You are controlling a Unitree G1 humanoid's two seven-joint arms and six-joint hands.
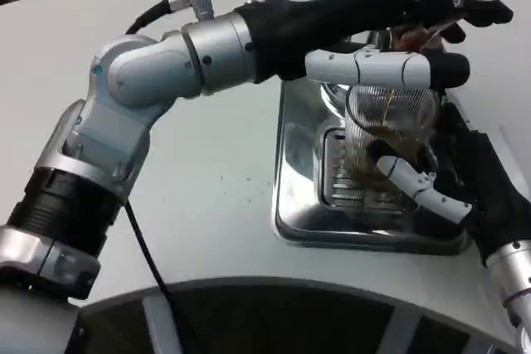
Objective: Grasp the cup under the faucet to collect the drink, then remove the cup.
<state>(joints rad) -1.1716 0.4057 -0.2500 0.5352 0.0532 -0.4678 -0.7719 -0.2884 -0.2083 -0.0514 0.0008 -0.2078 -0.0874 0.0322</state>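
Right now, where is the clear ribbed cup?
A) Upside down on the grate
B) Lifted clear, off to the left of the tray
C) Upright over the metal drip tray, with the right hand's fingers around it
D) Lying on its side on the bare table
C: the cup is held upright over the drip tray, brown liquid in its lower part, with the right hand wrapped around its side.

A clear ribbed cup [390, 134] with brown drink in its lower part is held above the slotted grate of a shiny metal drip tray [300, 205] set on the white surface [207, 196]. The left robot hand [390, 35] reaches across from the left above the cup, one white finger lying along the cup's upper rim. The right robot hand [440, 184] comes in from the lower right, its white fingers against the cup's lower side.
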